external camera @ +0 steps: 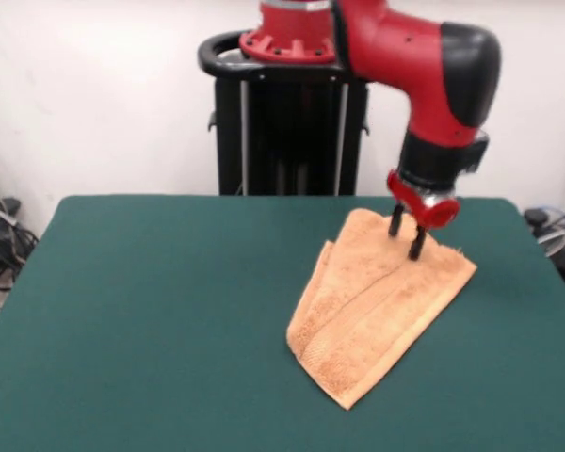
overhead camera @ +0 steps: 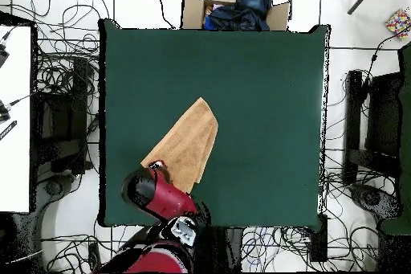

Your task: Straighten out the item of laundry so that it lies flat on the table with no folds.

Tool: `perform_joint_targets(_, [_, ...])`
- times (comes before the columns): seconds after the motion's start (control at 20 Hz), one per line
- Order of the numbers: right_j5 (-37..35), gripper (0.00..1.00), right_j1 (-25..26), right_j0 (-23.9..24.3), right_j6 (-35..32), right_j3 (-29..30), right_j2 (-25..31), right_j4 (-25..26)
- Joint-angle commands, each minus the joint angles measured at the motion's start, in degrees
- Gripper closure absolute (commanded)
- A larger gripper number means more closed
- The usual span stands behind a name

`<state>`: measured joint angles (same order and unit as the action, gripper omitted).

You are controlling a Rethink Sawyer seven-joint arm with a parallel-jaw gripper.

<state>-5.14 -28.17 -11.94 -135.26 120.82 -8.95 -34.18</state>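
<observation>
Towel (external camera: 377,306) folded double on table (external camera: 151,311); front shows gripper (external camera: 407,235) fingers spread at its far corner, overhead hides them.

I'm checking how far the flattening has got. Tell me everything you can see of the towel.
The towel is light orange terry cloth, folded over itself into a long tapered shape, not yet flat. A fold edge runs along its length, and a woven band shows near its pointed end. It lies on the green table, toward the side nearest the robot. The end effector stands over its wide end, fingers apart, tips at the cloth.
</observation>
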Motion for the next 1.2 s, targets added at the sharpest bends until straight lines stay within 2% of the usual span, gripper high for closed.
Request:
perform_joint_targets(0.05, [-17.2, 0.00, -0.8, 0.5, 10.7, -13.1, -15.4, 14.8])
perform_joint_targets(0.25, [-18.1, 0.00, -2.7, 2.0, 5.8, -13.9, -14.7, 21.9])
perform_joint_targets(0.5, [-16.6, 0.00, -5.0, 5.6, 7.0, -14.9, -11.8, 31.0])
perform_joint_targets(0.7, [-16.4, 0.00, -7.2, 9.5, 5.6, -14.1, -7.8, 33.7])
perform_joint_targets(0.9, [-14.2, 0.00, -8.3, 12.7, 6.8, -13.7, -5.5, 38.3])
perform_joint_targets(1.05, [-13.8, 0.00, -8.1, 15.2, 10.9, -15.7, -3.8, 44.5])
perform_joint_targets(1.2, [-13.4, 0.00, -7.1, 19.6, 15.2, -17.1, 0.7, 50.4])
